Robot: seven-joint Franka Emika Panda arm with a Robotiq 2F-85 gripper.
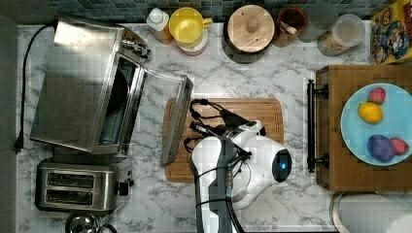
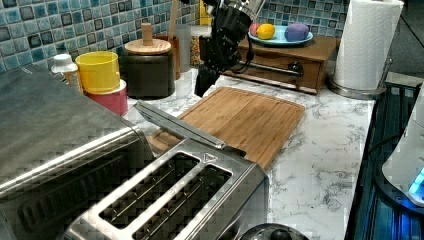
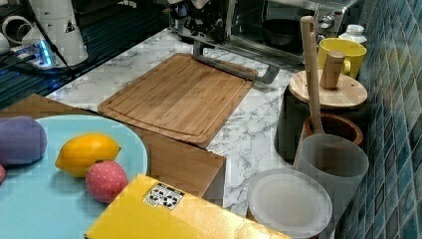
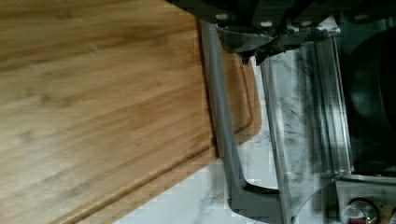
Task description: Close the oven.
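Stainless steel oven (image 1: 80,85) sits on the marble worktop (image 1: 243,77), just beside a bamboo board (image 1: 252,116). Its glass door (image 1: 160,114) is still folded down flat, the bar handle (image 1: 176,121) overhanging the board's edge, so closing has not begun. The end effector (image 2: 206,82) hovers above the board near the handle; its gripper is nearly closed. The dark interior is exposed.

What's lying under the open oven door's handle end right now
The oven door hangs open, and its bar handle overlaps the edge of the wooden cutting board. Marble counter shows through the glass. The handle hides the board's edge beneath it.
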